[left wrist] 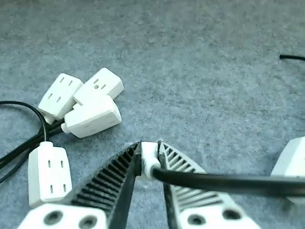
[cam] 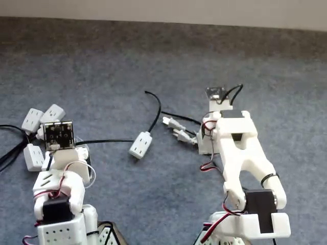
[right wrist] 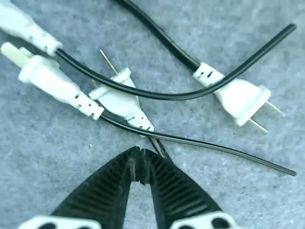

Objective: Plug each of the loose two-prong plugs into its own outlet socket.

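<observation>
**Surface:** grey, short-pile carpet-like table cover (cam: 153, 61), matt and flecked.

**Right arm** (cam: 240, 153)**:** white printed plastic with black servo blocks, stretched forward and low over the cover. The right gripper (right wrist: 141, 151) has black ribbed fingers, clenched tip to tip. A thin black cord (right wrist: 157, 144) runs in at the tips; whether it is pinched cannot be told.

**Left arm** (cam: 59, 189)**:** same make, folded closer to its base. The left gripper (left wrist: 148, 147) is clamped on a white moulded cord end (left wrist: 148, 161), whose glossy black cable (left wrist: 228, 181) leads off sideways.

**Outlet sockets:** a cluster of white, rounded, slotted plastic blocks (left wrist: 90, 112) lies just ahead of the left gripper. A single white socket block (cam: 140, 144) lies between the two grippers.

**Plugs:** white two-prong plugs with flat metal blades lie just ahead of the right gripper. One (right wrist: 121, 100) is nearest the tips, one (right wrist: 240, 98) is farther out, and a slimmer ribbed one (right wrist: 52, 78) lies beside the first.
</observation>
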